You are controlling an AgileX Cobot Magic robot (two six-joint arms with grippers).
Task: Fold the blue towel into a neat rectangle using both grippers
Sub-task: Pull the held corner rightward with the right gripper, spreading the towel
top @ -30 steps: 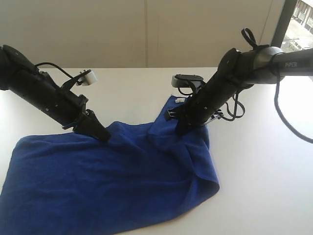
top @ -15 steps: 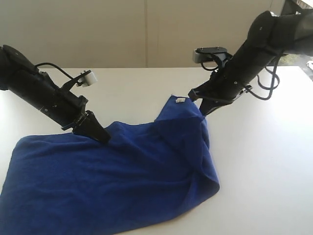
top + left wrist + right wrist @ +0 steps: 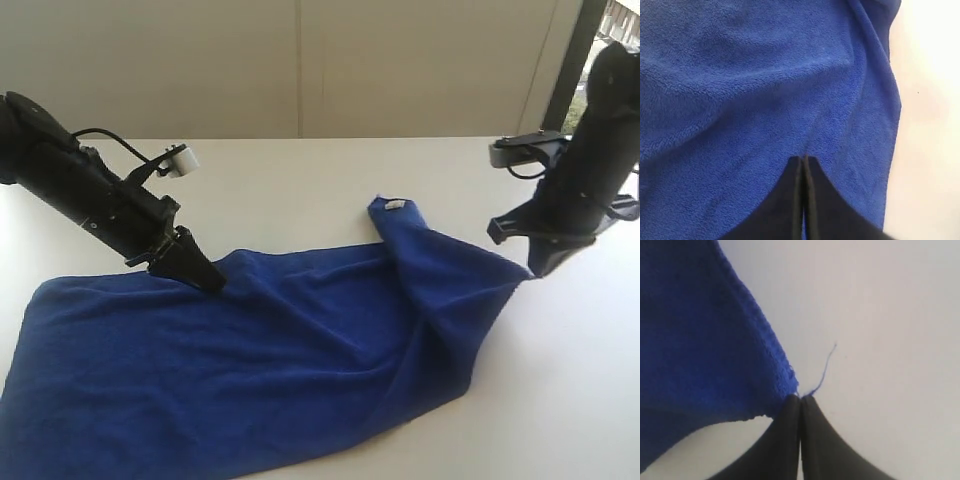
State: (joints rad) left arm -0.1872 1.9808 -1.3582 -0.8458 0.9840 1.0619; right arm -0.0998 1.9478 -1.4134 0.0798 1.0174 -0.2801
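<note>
The blue towel lies rumpled across the white table, with a small white label on a raised fold at the back. My left gripper is shut, its tips pinching the towel's back edge left of the middle; in the left wrist view the closed left gripper sits on the towel. My right gripper is shut on the towel's right corner and holds it stretched out to the right, just above the table. In the right wrist view the right gripper grips the corner of the towel, and a loose thread sticks out.
The white table runs back to a pale wall. A dark window frame stands at the far right behind the right arm. The towel's front edge reaches the lower edge of the exterior view.
My right gripper has swung from the towel's middle out to the right, dragging the corner with it and unfolding that flap. The left arm has not moved.
</note>
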